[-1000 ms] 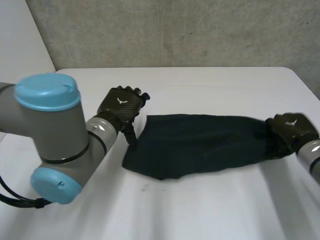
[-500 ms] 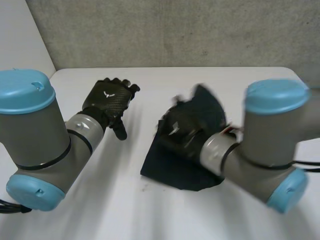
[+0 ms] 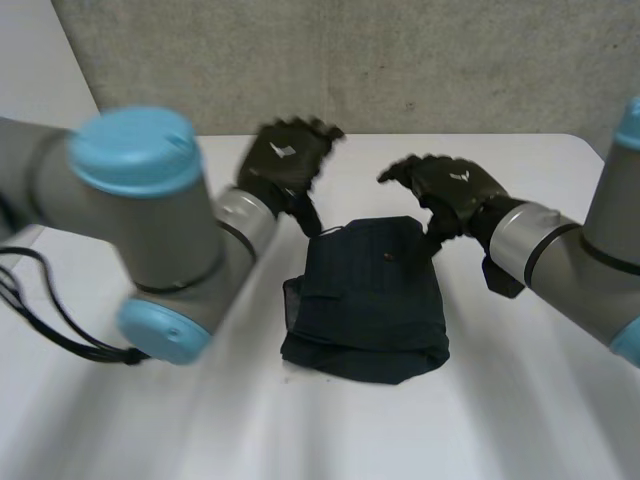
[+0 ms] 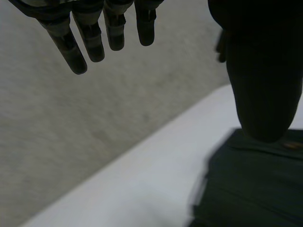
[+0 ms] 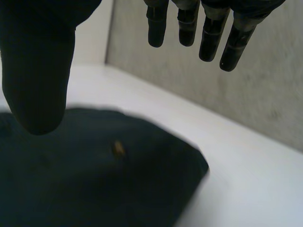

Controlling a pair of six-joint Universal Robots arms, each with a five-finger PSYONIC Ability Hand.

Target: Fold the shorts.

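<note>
The dark shorts (image 3: 367,302) lie folded into a compact stack in the middle of the white table (image 3: 520,420). My left hand (image 3: 285,160) hovers open above the table just beyond the stack's far left corner. My right hand (image 3: 447,187) hangs open over the far right corner, holding nothing. In the left wrist view my straight fingers (image 4: 94,38) and thumb are spread above the shorts (image 4: 255,184). In the right wrist view my fingers (image 5: 208,33) are straight and apart over the shorts (image 5: 94,175), which carry a small tan mark.
A grey wall (image 3: 400,60) runs behind the table's far edge. Bare tabletop surrounds the stack on every side, with wide room in front. My left arm's elbow (image 3: 150,230) stands large over the table's left part.
My right hand carried the shorts' right end over to the left, folding them in half, then let go and opened. My left hand rose and moved toward the far side.
</note>
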